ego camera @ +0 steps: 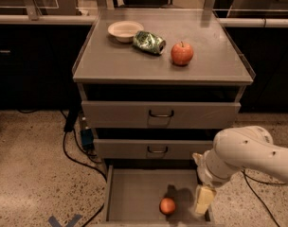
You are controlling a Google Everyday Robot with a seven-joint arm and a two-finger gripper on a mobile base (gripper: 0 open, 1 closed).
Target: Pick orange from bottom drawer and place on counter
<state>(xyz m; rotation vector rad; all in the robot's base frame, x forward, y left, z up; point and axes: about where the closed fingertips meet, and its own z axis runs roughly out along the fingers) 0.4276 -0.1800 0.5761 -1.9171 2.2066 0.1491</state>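
Observation:
The orange lies on the floor of the open bottom drawer, near its front right. My gripper hangs at the end of the white arm over the drawer's right side, just right of the orange and apart from it. The counter is the grey cabinet top above.
On the counter stand a white bowl, a crumpled green can and a red apple. Two upper drawers with dark handles are closed. Cables run on the floor left of the cabinet.

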